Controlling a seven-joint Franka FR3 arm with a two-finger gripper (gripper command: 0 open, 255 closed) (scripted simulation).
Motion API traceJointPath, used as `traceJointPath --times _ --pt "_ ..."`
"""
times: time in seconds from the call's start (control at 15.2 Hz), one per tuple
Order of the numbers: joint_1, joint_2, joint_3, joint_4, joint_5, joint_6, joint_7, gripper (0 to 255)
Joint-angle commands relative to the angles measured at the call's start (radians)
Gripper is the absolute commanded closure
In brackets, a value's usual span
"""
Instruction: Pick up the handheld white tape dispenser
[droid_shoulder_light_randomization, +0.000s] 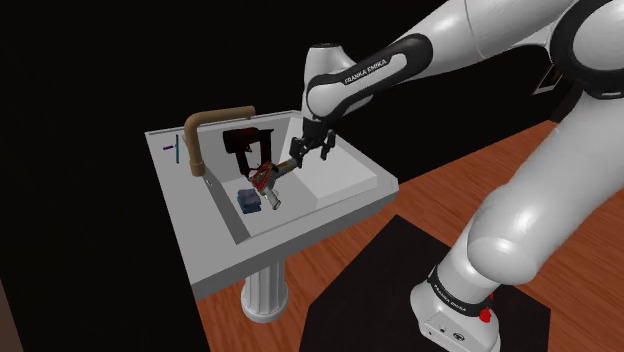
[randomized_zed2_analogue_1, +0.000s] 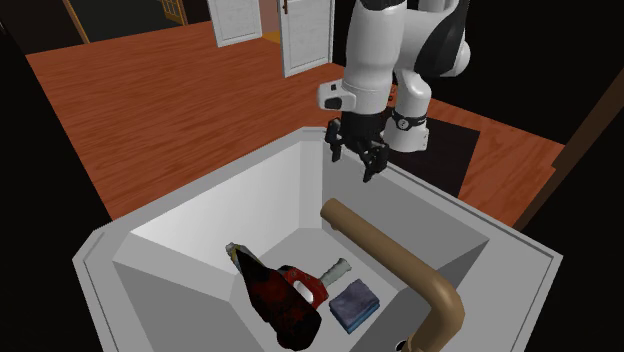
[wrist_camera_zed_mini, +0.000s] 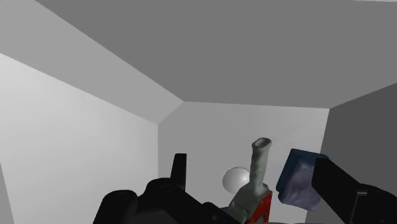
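The dispenser (randomized_zed2_analogue_1: 290, 298) lay on the sink's (randomized_zed2_analogue_1: 190, 215) floor beside a blue block (randomized_zed2_analogue_1: 355, 305). The gripper (randomized_zed2_analogue_1: 353, 165) hovered above, fingers spread and empty. The dispenser looked light, rigid and awkwardly shaped. Its pale handle (wrist_camera_zed_mini: 257, 172) seemed the surest hold.

Grey pedestal sink (randomized_zed2_analogue_1: 190, 215) holding tape dispenser (randomized_zed2_analogue_1: 322, 281), blue block (randomized_zed2_analogue_1: 355, 304), dark object (randomized_zed2_analogue_1: 265, 292).

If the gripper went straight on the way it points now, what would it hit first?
Most likely the pale handle of the tape dispenser in the sink, which sits between the open fingers in the wrist view. Depth is unclear.
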Motion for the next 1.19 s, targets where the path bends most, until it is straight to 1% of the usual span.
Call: traceJointPath --times 0.0,0.26,0.53,0.79,1.06,1.12 --pt "0.003 0.086 0.004 0.042 0.004 0.043 0.010 0" --pt "0.008 0.241 0.008 0.127 0.013 0.111 0.022 0" --pt "0.012 0.397 0.012 0.233 0.022 0.160 0.031 0" --pt "0.016 0.553 0.016 0.359 0.030 0.189 0.040 0" --pt "0.021 0.704 0.020 0.501 0.038 0.198 0.046 0" --pt "0.021 0.715 0.019 0.502 0.038 0.207 0.046 0"
